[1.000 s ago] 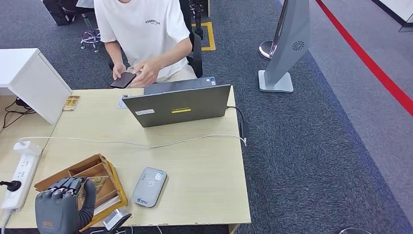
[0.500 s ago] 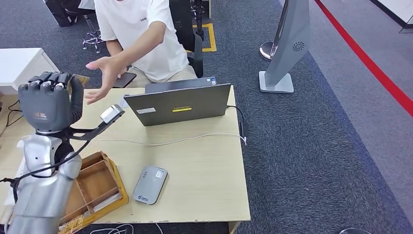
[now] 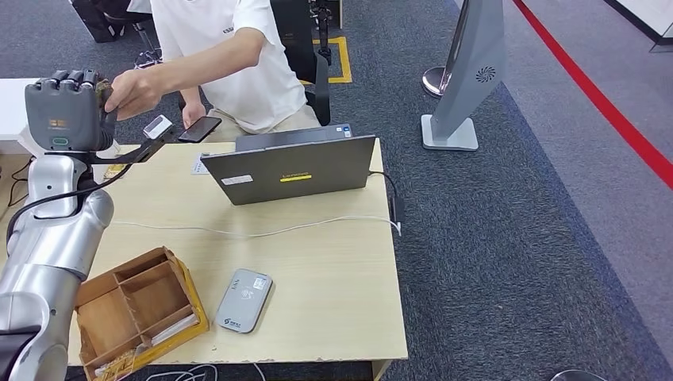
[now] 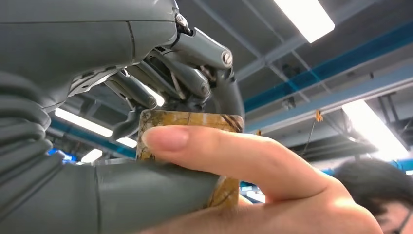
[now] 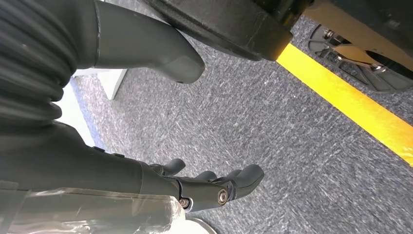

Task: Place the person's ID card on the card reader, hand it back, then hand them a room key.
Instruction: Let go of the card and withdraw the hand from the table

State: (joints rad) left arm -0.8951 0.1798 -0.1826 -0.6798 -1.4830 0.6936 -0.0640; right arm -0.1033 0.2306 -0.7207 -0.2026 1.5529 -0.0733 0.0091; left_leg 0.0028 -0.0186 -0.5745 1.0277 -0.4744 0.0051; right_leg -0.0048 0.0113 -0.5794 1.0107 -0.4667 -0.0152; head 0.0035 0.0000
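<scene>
Head view: your left hand (image 3: pixel 67 111) is raised at the table's far left edge, fingers curled around a yellow-brown marbled room key card (image 3: pixel 105 94) whose edge peeks out on the thumb side. The person's hand (image 3: pixel 135 91) in the white T-shirt reaches across and touches that same side of your hand, right at the card. Just beyond your hand, the person's other hand holds a black phone (image 3: pixel 200 128). Well below your raised hand, near the table's front edge, sits the grey rounded card reader (image 3: pixel 244 302), and beside it the brown cardboard compartment box (image 3: pixel 135 309). A grey laptop (image 3: pixel 290 171) stands open past the reader, white cable (image 3: pixel 254 233) lying across the light wooden table (image 3: pixel 333 278) between them. Left wrist view: your left hand (image 4: pixel 122 87) grips the marbled card (image 4: pixel 190 122) between thumb (image 4: pixel 146 195) and dark fingers (image 4: pixel 195 73); the person's finger (image 4: pixel 219 151) presses flat across the card face, so both of you have it. Right wrist view: your right hand (image 5: pixel 195 187) hangs over grey carpet (image 5: pixel 272 126) near a yellow floor stripe (image 5: pixel 350 105), fingers loosely spread, nothing in it.
</scene>
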